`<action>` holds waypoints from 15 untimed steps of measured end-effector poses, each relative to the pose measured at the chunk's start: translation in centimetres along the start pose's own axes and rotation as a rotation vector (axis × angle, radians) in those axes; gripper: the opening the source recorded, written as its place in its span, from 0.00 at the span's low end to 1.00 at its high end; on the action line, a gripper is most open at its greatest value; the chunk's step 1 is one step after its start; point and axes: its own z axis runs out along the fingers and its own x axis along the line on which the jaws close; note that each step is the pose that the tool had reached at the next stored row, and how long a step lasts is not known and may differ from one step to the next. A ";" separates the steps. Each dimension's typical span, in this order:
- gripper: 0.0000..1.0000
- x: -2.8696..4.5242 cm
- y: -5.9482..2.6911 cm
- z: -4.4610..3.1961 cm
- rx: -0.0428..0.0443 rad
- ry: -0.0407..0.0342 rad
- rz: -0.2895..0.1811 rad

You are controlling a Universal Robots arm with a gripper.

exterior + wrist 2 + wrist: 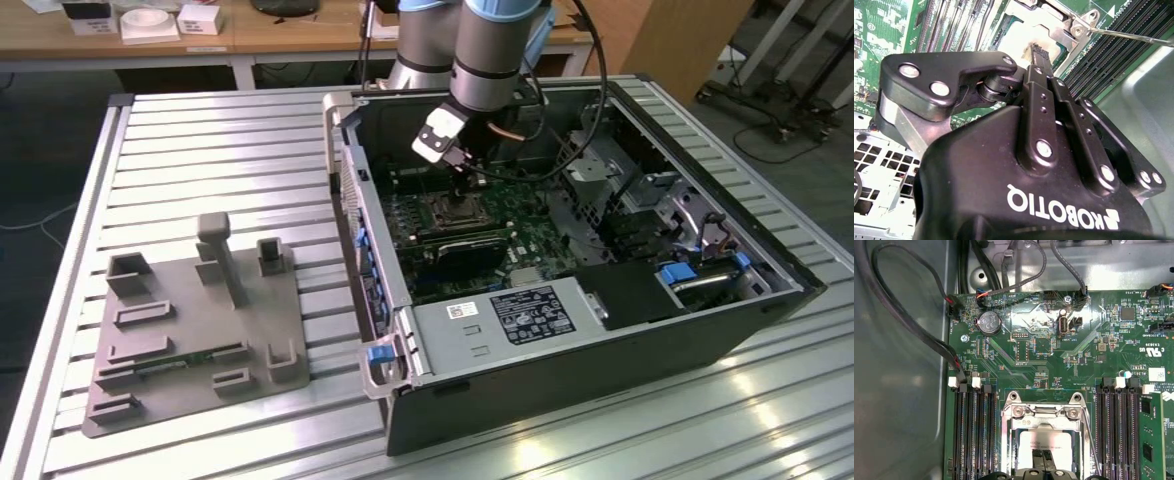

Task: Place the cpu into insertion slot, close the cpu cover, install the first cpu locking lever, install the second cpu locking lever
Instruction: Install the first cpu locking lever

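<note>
The cpu (pixel 1046 440) shows as a flat square with a pale silvery-grey top. It lies in the insertion slot (pixel 451 212) and is framed by the window of the cpu cover (pixel 1046 411), a thin bright metal plate lying flat over it with screw heads at its corners. A thin wire lever (pixel 1090 435) runs along one side of the cover; whether it is latched cannot be told. The gripper (pixel 1042 456) points straight down at the chip, its black fingers (pixel 1040 57) pressed together with nothing between them, their tips at the cpu's top face. The socket sits on a green motherboard (pixel 1044 355) between banks of long black memory slots (pixel 974 435), near a round coin battery (pixel 989 322) and dark cables (pixel 904 325). The board lies inside an open black computer case (pixel 601 385) resting on a ribbed metal worktop (pixel 214 180). A grey fixture plate (pixel 200 350) lies well apart on the exterior view's left. Behind stands a wooden desk (pixel 267 40) with white boxes (pixel 147 22). White print marks the board and the gripper's body, and a dark printed label (pixel 531 312) sits on the power supply.
</note>
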 end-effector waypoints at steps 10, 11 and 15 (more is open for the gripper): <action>0.10 0.00 0.00 -0.17 0.0014 0.0012 -0.054; 0.10 0.00 0.01 -0.29 0.0013 0.0014 -0.054; 0.10 0.02 0.02 -0.96 0.0013 0.0014 -0.055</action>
